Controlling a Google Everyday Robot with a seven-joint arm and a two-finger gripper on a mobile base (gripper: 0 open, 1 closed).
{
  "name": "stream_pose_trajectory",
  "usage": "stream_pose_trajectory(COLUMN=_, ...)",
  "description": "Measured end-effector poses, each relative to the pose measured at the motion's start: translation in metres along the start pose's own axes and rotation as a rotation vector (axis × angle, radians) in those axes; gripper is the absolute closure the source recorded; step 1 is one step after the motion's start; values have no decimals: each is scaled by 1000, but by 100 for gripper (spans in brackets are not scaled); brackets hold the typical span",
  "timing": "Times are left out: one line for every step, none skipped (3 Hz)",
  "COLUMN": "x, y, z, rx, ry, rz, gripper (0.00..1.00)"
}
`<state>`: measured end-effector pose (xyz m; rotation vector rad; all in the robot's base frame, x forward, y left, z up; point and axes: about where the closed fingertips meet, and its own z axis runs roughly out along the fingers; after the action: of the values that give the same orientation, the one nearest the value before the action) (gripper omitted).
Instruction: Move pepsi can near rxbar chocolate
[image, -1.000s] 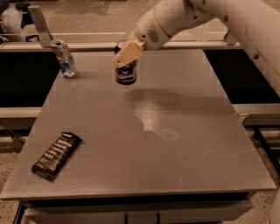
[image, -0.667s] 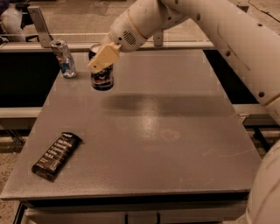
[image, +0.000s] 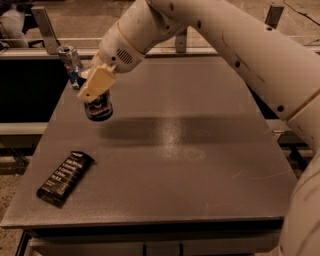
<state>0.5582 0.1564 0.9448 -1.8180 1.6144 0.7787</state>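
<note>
My gripper (image: 96, 90) is over the table's left side, shut on the dark blue pepsi can (image: 99, 106). The can hangs upright below the tan fingers (image: 95, 82), lifted a little above the surface. The rxbar chocolate (image: 65, 178) lies flat near the front left corner, a dark wrapper with white lettering. It is below and left of the can, well apart from it.
A slimmer, dented silver and blue can (image: 71, 64) stands at the table's back left corner, just behind the gripper. The grey table (image: 190, 165) has a front edge near the bottom of the view. Dark gaps lie on both sides.
The arm has carried the pepsi can leftward and toward the front of the table, closer to the rxbar chocolate. The bar and the dented can have not moved.
</note>
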Motion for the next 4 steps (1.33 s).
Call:
stream_pose_trajectory(x=16, y=21, z=13, rx=-23, ry=75, rz=-18, gripper=100)
stream_pose_trajectory(x=34, y=36, z=18, rx=-55, ry=115, rz=11, gripper=81)
stream_pose_trajectory(x=33, y=36, z=20, rx=-58, ry=115, rz=8, gripper=59)
stream_pose_trajectory(x=33, y=37, z=21, rx=-61, ry=115, rz=6, gripper=36)
